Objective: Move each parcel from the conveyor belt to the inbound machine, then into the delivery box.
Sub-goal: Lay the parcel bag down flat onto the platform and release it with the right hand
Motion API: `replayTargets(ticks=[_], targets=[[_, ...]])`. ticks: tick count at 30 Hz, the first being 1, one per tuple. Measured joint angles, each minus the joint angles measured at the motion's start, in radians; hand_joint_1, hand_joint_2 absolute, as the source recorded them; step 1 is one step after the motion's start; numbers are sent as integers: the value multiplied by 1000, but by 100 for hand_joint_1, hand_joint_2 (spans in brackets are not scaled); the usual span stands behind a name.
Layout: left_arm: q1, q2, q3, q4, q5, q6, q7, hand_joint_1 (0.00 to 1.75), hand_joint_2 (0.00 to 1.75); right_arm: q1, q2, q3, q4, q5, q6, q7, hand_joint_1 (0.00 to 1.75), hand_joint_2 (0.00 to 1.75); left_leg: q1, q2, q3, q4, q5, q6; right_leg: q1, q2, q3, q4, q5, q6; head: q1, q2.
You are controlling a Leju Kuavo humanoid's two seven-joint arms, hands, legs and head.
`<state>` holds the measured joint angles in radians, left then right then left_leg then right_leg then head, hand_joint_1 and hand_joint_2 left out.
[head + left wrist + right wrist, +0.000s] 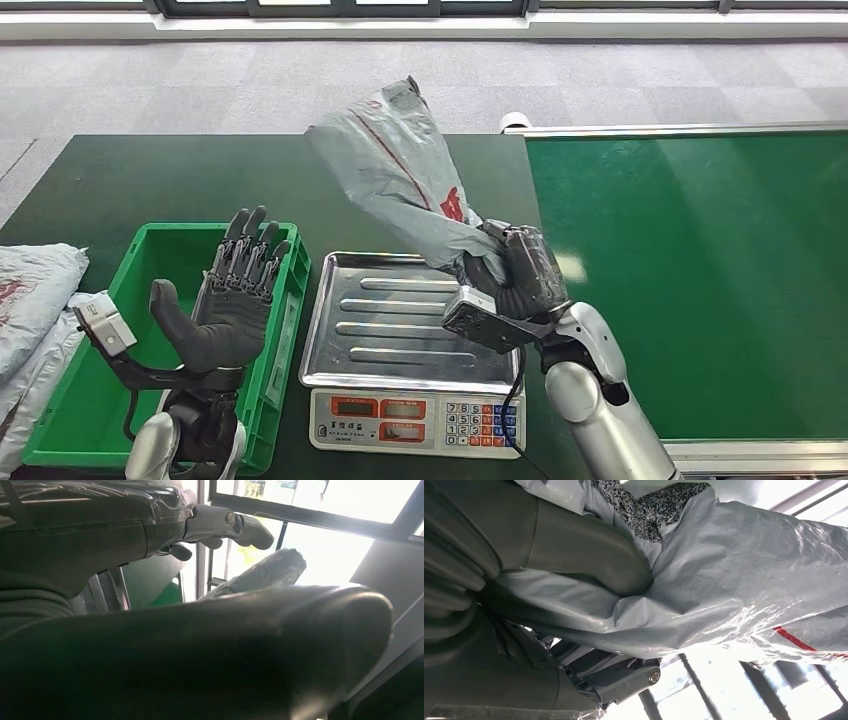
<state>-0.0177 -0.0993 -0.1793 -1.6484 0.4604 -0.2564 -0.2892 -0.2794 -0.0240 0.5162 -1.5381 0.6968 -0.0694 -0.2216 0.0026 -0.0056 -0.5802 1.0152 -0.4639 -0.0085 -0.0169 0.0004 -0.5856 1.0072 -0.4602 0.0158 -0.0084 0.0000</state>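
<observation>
My right hand point(515, 270) grips a grey plastic parcel point(400, 170) by its lower end, holding it up over the far right corner of the scale's metal tray point(400, 325). The right wrist view shows the thumb point(589, 550) pressed into the crinkled parcel point(734, 575). My left hand point(235, 290) is raised, fingers pointing up and spread, over the green delivery box point(75, 390), holding nothing. In the left wrist view the left hand point(200, 650) fills the picture, with the parcel point(270, 570) beyond it. The green conveyor belt point(690, 270) lies to the right.
The scale has a keypad and displays point(415, 418) at its front. Grey parcels point(30, 310) lie at the left edge beside the box. A dark green table point(180, 180) carries box and scale. Grey carpet floor lies beyond.
</observation>
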Motion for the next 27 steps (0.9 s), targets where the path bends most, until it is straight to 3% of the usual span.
replayTargets(ticks=[5,23,24,27], targets=[[-5,0,-1,0,-1,19,-3,0,0,-20,56,54,74,-136,132,-16,175,175,0,-1,0,0,0,0,0,-1,0,0,0,0,0,0],[1,-11,-1,-42,-4,33,16,0,0,4,75,60,134,-74,101,43,175,175,0,-1,-1,0,0,0,0,-1,-1,0,0,0,0,0],[1,-13,-1,-42,-4,33,17,0,0,7,75,60,134,-71,103,49,157,175,0,-1,-1,0,0,0,0,-1,-1,0,0,0,0,0],[3,-15,-1,-47,-10,32,24,0,0,23,75,60,134,-59,111,72,26,175,0,-1,-1,0,0,0,0,-1,-1,0,0,0,0,0]])
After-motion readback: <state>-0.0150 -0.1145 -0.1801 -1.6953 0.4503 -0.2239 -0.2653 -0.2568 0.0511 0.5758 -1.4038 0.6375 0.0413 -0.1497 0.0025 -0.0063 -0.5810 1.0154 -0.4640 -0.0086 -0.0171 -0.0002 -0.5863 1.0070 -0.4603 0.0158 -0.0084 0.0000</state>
